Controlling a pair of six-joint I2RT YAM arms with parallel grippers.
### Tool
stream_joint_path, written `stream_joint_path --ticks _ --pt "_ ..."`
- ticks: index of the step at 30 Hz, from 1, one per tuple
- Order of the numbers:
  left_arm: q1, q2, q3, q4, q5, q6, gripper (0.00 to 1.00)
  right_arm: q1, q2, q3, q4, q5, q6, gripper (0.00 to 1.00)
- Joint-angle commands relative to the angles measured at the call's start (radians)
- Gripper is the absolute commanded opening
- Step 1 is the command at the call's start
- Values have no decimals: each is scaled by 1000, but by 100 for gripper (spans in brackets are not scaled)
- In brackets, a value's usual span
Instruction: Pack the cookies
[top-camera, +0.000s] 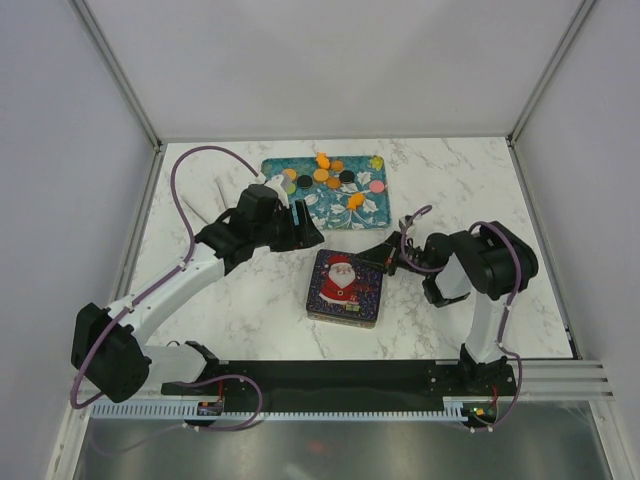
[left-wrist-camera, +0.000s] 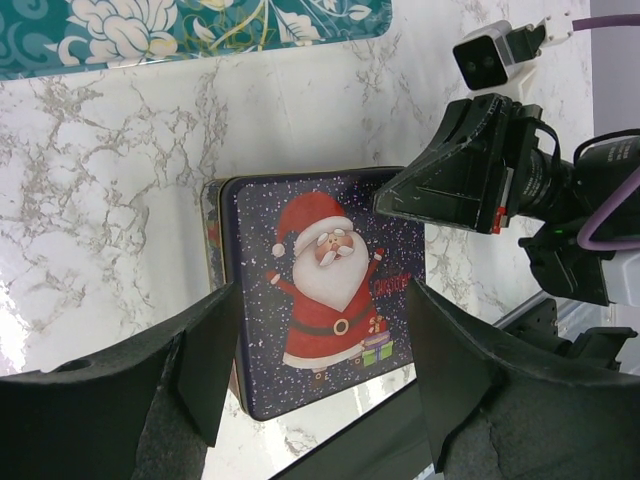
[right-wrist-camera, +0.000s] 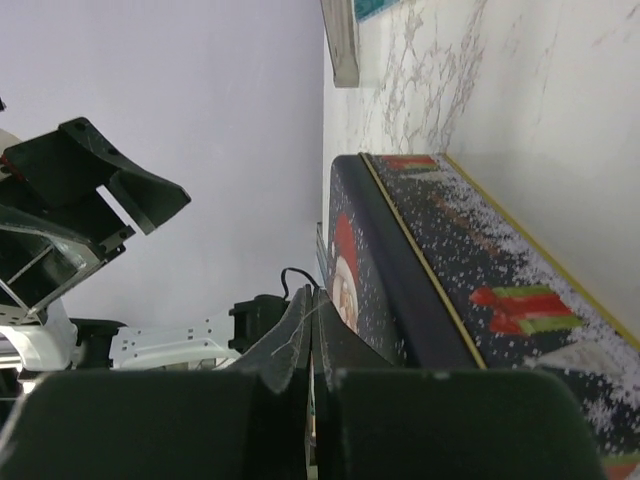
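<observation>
Beyond the Santa tin (top-camera: 345, 287), the cookies (top-camera: 322, 176) lie nearer the spread left pincer (top-camera: 302, 226) than the pressed-together right pincer (top-camera: 386, 256).

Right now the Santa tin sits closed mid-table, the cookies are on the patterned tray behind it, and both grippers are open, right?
Not both. The left gripper is open, but the right gripper is shut, its jaws pressed together beside the tin, as the right wrist view shows. The tin is closed and the cookies lie on the tray.
</observation>
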Motion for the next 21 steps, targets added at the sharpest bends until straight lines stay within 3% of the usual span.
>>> stream_joint_path --ticks 1,8,9,10,11,12,16,18,19,21 --pt "2 -10 6 16 -1 42 74 -5 -95 -19 67 3 -110 1" --pt "2 -40 18 2 16 48 74 -7 -442 72 -559 47 -345 6" --pt "2 -48 19 2 21 50 74 -7 -533 102 -649 67 -382 7" --pt "2 -68 13 -5 25 53 74 -7 -632 136 -843 122 -476 9" --pt "2 -80 10 -5 29 54 74 -7 -632 136 -934 159 -523 10" --pt "2 -94 7 -8 27 57 74 -7 -737 167 -1019 191 -560 12" --pt "-1 -163 -1 -41 35 82 75 -7 -970 246 -1393 380 -715 31" --pt "-1 -207 -5 -59 36 103 75 -10 -1071 289 -1487 412 -745 39" --pt "-1 -223 -16 -68 35 110 75 -11 -1100 300 -1522 426 -758 52" --pt "-3 -267 -27 -77 36 125 75 -10 -1170 331 -1621 473 -782 63"
